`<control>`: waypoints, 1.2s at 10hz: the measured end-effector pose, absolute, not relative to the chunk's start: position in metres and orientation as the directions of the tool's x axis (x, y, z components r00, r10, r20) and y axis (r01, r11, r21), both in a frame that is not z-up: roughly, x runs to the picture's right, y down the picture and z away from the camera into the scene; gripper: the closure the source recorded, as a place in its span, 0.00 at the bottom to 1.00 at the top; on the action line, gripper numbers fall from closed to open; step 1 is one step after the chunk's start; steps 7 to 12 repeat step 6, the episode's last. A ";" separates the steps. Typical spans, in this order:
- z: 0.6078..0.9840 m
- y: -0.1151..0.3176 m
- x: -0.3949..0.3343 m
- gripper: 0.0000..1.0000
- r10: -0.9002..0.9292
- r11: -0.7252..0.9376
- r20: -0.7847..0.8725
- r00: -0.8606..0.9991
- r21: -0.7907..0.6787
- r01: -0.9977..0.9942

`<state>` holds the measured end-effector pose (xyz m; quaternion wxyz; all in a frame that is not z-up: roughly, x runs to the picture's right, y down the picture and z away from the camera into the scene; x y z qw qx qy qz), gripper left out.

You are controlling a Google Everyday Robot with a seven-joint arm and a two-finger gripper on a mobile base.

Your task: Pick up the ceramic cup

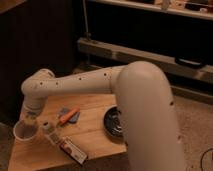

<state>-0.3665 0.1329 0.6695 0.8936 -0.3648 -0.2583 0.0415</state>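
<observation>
The ceramic cup (23, 131) is a small pale round cup at the left edge of the wooden table (95, 135). My gripper (28, 121) hangs down from the white arm's wrist (36, 92) and sits right over the cup's rim, touching or just inside it. The arm does not cover the gripper's tip. A small clear bottle with a pale cap (48, 128) stands just right of the cup. The wide black bowl (112, 121) lies at the table's right side, partly behind my arm.
An orange-handled tool (67, 116) lies on grey-blue pieces (74, 117) mid-table. A red and white packet (73, 149) lies near the front edge. A dark shelf unit (150, 55) stands behind the table. The floor (197, 120) at the right is speckled.
</observation>
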 end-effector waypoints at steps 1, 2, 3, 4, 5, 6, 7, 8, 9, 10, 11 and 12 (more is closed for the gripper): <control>0.655 0.120 -0.369 1.00 0.252 0.749 0.444 0.860 -0.653 0.118; 0.643 0.104 -0.374 1.00 0.240 0.765 0.445 0.863 -0.634 0.114; 0.633 0.093 -0.379 1.00 0.239 0.778 0.446 0.863 -0.619 0.105; 0.627 0.085 -0.380 1.00 0.240 0.787 0.445 0.863 -0.609 0.096; 0.630 0.084 -0.378 1.00 0.241 0.787 0.442 0.864 -0.610 0.092; 0.629 0.084 -0.379 1.00 0.241 0.787 0.443 0.864 -0.610 0.093; 0.629 0.084 -0.379 1.00 0.241 0.787 0.443 0.864 -0.610 0.093; 0.629 0.084 -0.379 1.00 0.241 0.787 0.443 0.864 -0.610 0.093; 0.629 0.084 -0.379 1.00 0.241 0.787 0.443 0.864 -0.610 0.093; 0.629 0.084 -0.379 1.00 0.241 0.787 0.443 0.864 -0.610 0.093; 0.629 0.084 -0.379 1.00 0.241 0.787 0.443 0.864 -0.610 0.093; 0.629 0.084 -0.379 1.00 0.241 0.787 0.443 0.864 -0.610 0.093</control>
